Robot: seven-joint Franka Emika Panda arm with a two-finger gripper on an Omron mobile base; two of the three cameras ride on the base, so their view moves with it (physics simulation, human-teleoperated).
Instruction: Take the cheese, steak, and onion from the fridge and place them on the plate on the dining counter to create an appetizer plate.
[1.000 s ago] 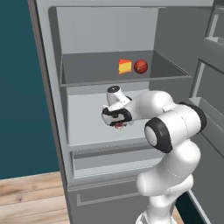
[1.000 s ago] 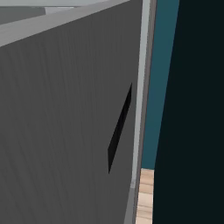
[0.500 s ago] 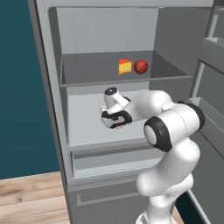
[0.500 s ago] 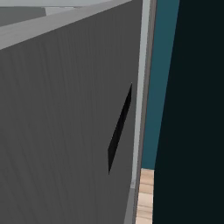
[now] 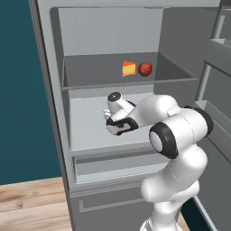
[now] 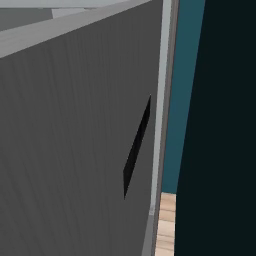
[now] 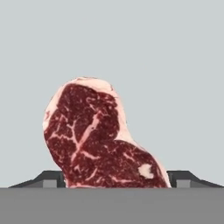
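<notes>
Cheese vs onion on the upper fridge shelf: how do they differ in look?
The cheese is a yellow-orange wedge with flat faces and a red edge on top; the onion is a smooth round ball, dark red all over. The cheese sits on the left of the pair, the onion on its right. They share a similar size and the same shelf of the fridge, close side by side, well above the gripper.

The steak point(image 7: 98, 138), dark red with pale marbling, lies flat on a pale fridge point(image 5: 108, 36) shelf. The cheese point(image 5: 128, 68) wedge and round onion point(image 5: 145, 68) sit side by side on the shelf above.
</notes>
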